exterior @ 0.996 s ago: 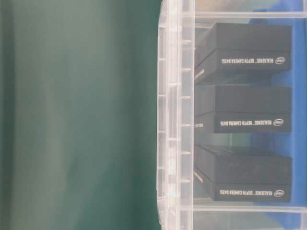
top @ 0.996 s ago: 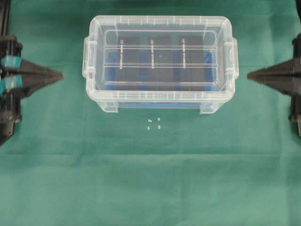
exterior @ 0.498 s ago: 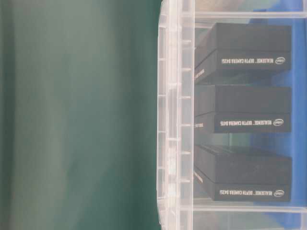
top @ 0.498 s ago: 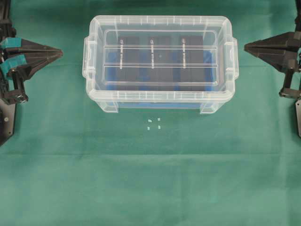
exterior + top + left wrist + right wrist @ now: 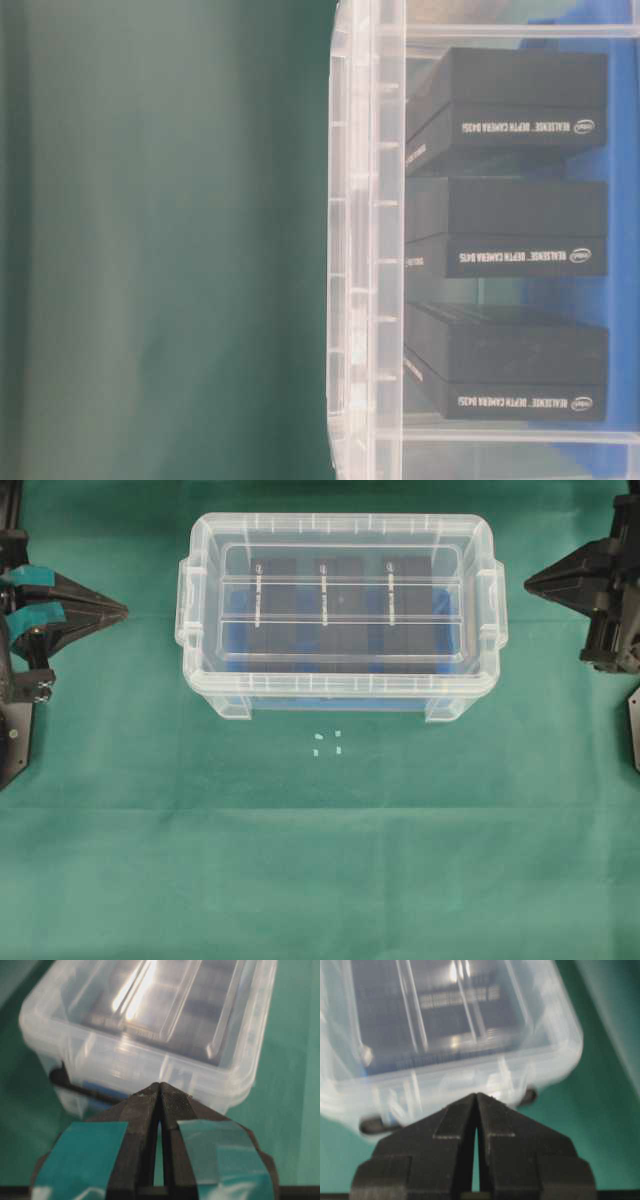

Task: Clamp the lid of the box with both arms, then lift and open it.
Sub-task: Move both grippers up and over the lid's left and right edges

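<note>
One lid [image 5: 340, 590] seated on one box [image 5: 340, 695], mid-bench, far half. Inside: three black cartons [image 5: 520, 240] on blue insert [image 5: 235, 640]. Two grippers, both closed, empty: left gripper [image 5: 122, 610] and right gripper [image 5: 528, 580], each apart from box ends. Four white specks [image 5: 327, 743] on green cloth [image 5: 320, 860] just beside box front.

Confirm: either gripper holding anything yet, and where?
Nothing held. Left gripper and right gripper are shut on nothing, off the lid.
</note>
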{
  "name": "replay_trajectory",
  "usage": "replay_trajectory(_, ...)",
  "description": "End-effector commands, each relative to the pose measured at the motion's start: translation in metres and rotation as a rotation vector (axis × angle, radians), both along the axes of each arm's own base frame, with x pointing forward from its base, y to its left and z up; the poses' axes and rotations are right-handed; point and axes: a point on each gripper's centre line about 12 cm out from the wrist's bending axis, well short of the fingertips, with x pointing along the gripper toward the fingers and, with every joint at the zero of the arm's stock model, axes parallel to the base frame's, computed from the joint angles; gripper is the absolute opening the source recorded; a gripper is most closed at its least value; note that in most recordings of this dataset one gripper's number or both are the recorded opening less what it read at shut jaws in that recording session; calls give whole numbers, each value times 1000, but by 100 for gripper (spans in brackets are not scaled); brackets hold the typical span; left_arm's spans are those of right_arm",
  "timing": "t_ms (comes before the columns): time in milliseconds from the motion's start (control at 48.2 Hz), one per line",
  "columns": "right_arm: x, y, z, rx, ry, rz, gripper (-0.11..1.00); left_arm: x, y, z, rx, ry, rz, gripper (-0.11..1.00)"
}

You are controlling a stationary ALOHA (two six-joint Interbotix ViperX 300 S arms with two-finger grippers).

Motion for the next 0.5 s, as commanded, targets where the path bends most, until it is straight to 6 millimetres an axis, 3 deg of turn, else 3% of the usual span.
replay_trajectory(0, 5, -4, 5, 16, 71, -8, 0, 2, 4, 12, -15, 48, 17, 1)
replay_trajectory(270, 12, -10, -16, 100, 328, -16, 0, 12, 15, 5, -93, 294, 53, 1)
replay_trajectory(477, 14, -11, -18, 115, 388, -18, 0, 22, 20, -3, -130, 424, 61, 1)
